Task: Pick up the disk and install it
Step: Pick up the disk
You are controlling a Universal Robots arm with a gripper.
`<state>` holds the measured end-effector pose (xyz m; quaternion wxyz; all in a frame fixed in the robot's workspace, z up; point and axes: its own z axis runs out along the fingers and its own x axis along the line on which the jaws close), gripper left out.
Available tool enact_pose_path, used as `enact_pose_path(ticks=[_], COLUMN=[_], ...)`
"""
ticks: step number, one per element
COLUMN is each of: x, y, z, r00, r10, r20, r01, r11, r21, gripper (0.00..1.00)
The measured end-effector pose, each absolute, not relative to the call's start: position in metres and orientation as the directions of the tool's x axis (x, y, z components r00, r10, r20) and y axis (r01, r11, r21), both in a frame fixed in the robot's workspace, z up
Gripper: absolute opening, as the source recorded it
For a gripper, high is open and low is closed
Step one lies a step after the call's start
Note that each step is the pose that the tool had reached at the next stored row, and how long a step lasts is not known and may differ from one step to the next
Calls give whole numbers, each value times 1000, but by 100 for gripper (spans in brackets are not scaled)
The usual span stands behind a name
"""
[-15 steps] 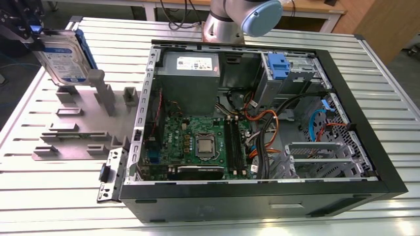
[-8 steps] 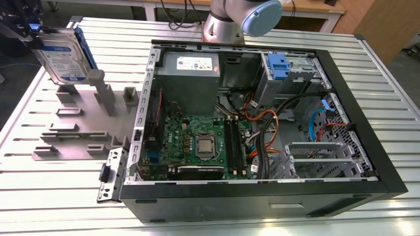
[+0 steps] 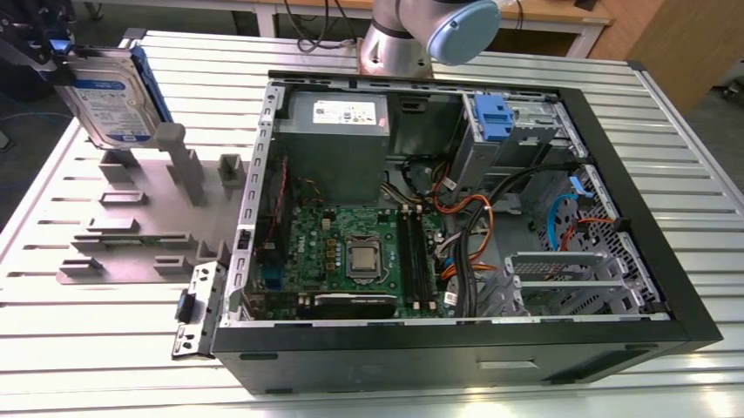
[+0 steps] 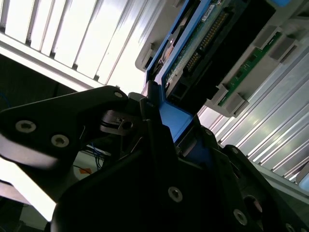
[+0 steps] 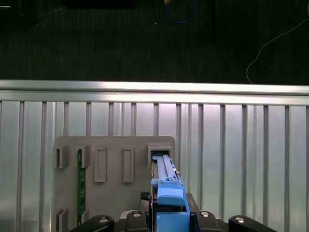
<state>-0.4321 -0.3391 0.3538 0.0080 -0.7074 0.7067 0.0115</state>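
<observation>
The bench (image 3: 104,348) is a pale metal top of long ribbed slats that catch the light in bright bands. In the exterior view it carries two things: a grey holder plate (image 3: 128,248) with raised slots toward the exterior view's left edge, and an open black computer case (image 3: 407,357) lying on its side over the middle and the exterior view's right. The case's green motherboard (image 3: 348,252) faces up. The arm's silver base (image 3: 402,43) stands at the far edge behind the case, and beyond that edge are a wooden panel (image 3: 680,43) and table legs.

The disk (image 3: 111,104) stands on edge near the bench's far corner at the exterior view's left, over the far end of the holder plate. The gripper (image 3: 44,52) is clamped on its upper end.

In the second wrist view the black fingers (image 4: 120,121) are closed tightly on the disk's blue side rail, with the circuit-board side of the disk (image 4: 203,43) showing past them.

In the first wrist view the gripper (image 5: 169,220) holds the disk (image 5: 166,169) over the slot at one corner of the holder plate (image 5: 113,145). Whether the disk touches the slot I cannot tell. A green board (image 5: 80,186) sits in another slot. Past the bench edge (image 5: 241,87) lies a dark floor (image 5: 96,43) with a loop of blue cable (image 5: 181,14).
</observation>
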Motion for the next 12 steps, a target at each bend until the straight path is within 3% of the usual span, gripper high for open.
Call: enact_pose_path(ticks=[12], x=[-432], y=[-339], z=[359], r00=[1], r10=[-1000], r20=[-28], r01=[-1000], r11=[-1], r21=[5], gripper=[36])
